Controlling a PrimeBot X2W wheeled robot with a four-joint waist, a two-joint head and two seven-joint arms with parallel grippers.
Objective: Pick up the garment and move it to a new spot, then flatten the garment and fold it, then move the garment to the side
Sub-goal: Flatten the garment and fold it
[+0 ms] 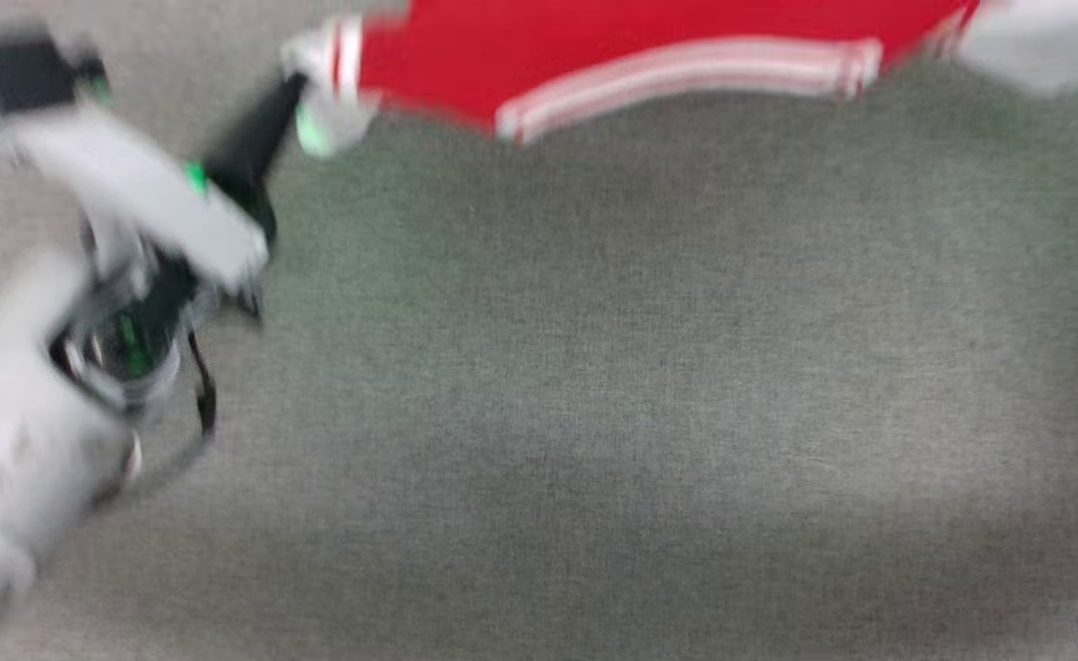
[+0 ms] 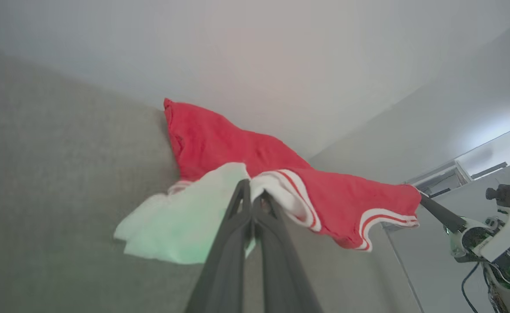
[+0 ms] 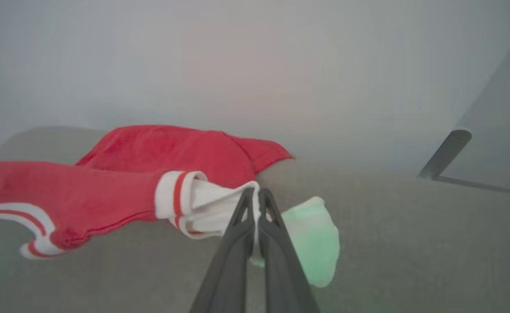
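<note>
Left gripper [image 2: 250,198] clenched on a white sleeve of the garment [image 2: 220,139]; right gripper [image 3: 257,195] clenched on the opposite sleeve. The striped hem sags between them. Grey fabric surface [image 1: 594,413] extends broadly behind both grippers. Pale wall [image 3: 255,65] ahead.

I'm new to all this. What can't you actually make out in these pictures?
Head view: the garment is smeared by motion blur and cut off by the top edge.
Left wrist view: the left gripper covers the spot where it pinches the garment.
Right wrist view: the left edge cuts off the garment; the right gripper hides its pinch too.
</note>
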